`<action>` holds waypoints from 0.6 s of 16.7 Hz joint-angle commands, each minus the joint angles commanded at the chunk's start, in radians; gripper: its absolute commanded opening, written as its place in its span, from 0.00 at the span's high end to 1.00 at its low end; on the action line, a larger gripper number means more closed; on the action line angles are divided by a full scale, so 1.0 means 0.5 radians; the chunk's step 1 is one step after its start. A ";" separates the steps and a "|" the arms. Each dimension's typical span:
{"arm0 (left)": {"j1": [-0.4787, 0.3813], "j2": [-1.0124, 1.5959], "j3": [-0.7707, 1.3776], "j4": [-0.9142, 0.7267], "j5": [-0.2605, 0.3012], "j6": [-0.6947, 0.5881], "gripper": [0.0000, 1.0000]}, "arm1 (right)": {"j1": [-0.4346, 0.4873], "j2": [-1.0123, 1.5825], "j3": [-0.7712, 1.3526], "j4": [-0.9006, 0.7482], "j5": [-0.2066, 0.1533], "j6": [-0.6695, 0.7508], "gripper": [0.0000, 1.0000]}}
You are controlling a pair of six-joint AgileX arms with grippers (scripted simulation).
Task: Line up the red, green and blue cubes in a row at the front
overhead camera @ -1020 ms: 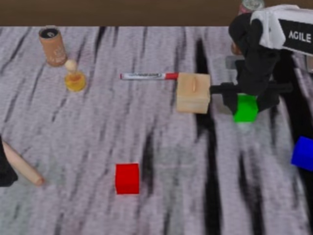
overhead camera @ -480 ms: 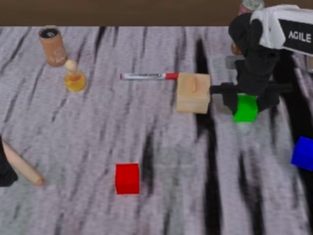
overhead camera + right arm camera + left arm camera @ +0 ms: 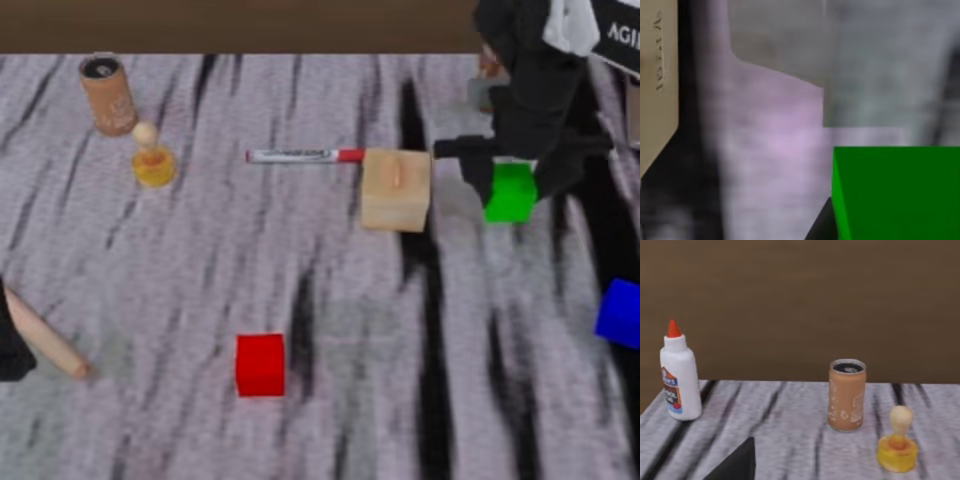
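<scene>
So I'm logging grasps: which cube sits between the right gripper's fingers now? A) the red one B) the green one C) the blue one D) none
B: in the top view the right gripper straddles the green cube, while the red cube and the blue cube lie apart, untouched.

The top view looks down on the table point(image 3: 200, 260) at a slant, sharing its far-left can point(image 3: 107, 95) point(image 3: 846, 395) with the low, far-facing left wrist view, while the right wrist view presses close against the green cube point(image 3: 895, 192) point(image 3: 511, 193).
</scene>
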 joint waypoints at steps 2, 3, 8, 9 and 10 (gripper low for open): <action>0.000 0.000 0.000 0.000 0.000 0.000 0.00 | 0.003 -0.031 0.057 -0.071 0.000 -0.002 1.00; 0.000 0.000 0.000 0.000 0.000 0.000 0.00 | 0.003 -0.035 0.061 -0.076 0.000 -0.002 1.00; 0.000 0.000 0.000 0.000 0.000 0.000 0.00 | 0.022 -0.045 0.035 -0.065 -0.001 0.032 1.00; 0.000 0.000 0.000 0.000 0.000 0.000 0.00 | 0.067 -0.069 0.002 -0.056 -0.001 0.077 1.00; 0.000 0.000 0.000 0.000 0.000 0.000 0.00 | 0.131 -0.102 -0.043 -0.043 -0.001 0.141 1.00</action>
